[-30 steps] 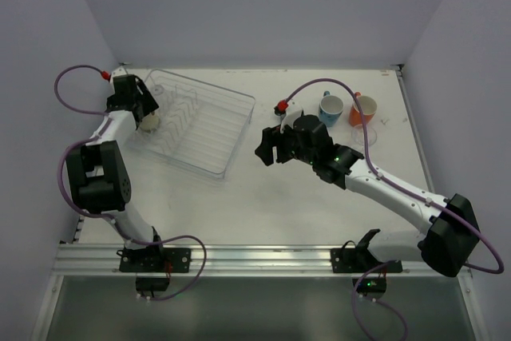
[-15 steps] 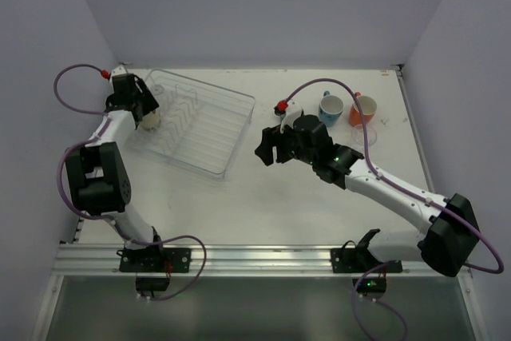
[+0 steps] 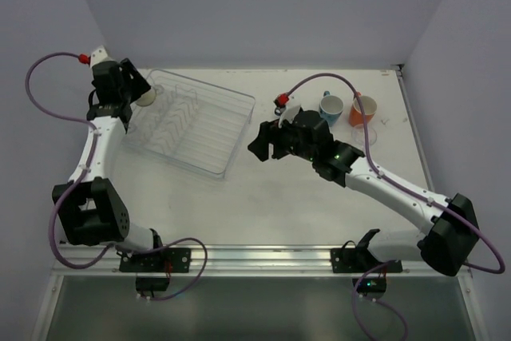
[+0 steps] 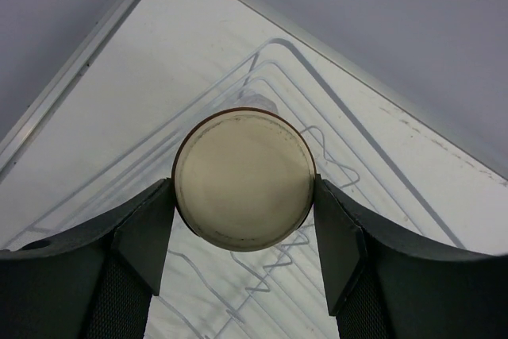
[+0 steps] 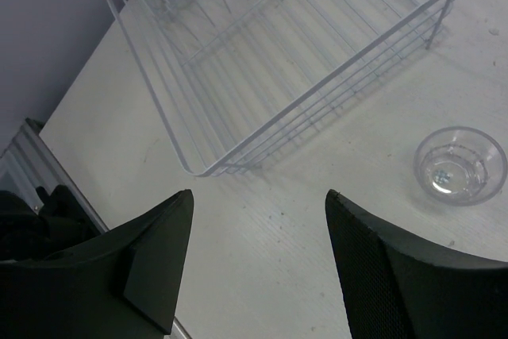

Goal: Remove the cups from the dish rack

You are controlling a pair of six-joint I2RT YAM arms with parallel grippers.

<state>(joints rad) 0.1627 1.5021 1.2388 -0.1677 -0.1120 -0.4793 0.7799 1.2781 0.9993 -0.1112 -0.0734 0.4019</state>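
My left gripper [image 3: 134, 92] is shut on a cream cup [image 3: 146, 97] and holds it up over the far-left corner of the clear dish rack [image 3: 196, 121]. In the left wrist view the cup's round base [image 4: 242, 179] fills the gap between both fingers, with the rack's wires [image 4: 317, 129] below it. My right gripper [image 3: 267, 143] hangs open just right of the rack, nothing between its fingers [image 5: 151, 260]. Its wrist view shows the rack [image 5: 262, 61] with no cup in the part that shows. A light blue mug [image 3: 330, 107] and an orange cup [image 3: 362, 109] stand at the far right.
A clear tumbler [image 5: 462, 166] stands on the table to the right of the rack's far-right corner. The side wall runs close behind the left arm. A purple cable [image 3: 319, 83] loops over the right arm near the mug.
The left arm has risen and swung toward the far left, lifting the cream cup out of the rack. The right arm has shifted only slightly.
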